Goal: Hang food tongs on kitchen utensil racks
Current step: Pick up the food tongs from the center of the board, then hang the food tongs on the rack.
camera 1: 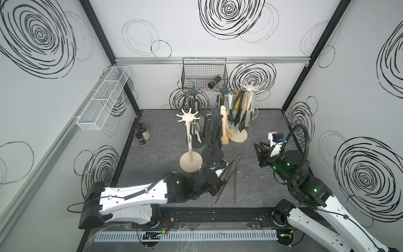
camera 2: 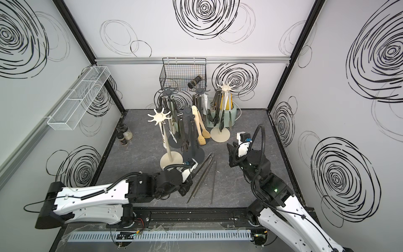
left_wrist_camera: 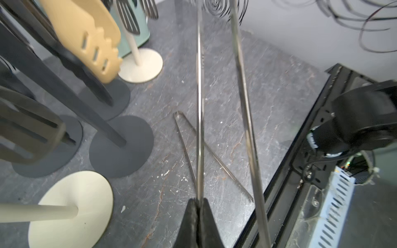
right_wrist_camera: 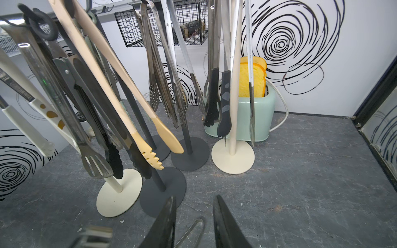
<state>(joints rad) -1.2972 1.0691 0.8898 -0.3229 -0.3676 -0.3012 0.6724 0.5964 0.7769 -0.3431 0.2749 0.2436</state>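
Evidently mid-carry, the left end effector (left_wrist_camera: 198,203) clamped steel tongs (left_wrist_camera: 200,103); the right end effector (right_wrist_camera: 195,198) hung half-open, empty. A free hook (camera 1: 179,115) was probably needed next.

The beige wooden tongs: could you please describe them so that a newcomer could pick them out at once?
Find the black wire basket on the back wall; below it, utensil racks crowd the dark table. The beige wooden tongs hang in the middle of that cluster. They alone are wood-coloured and wide, one tip toothed, among slim steel and black pairs.

No legible text, label or number on anything
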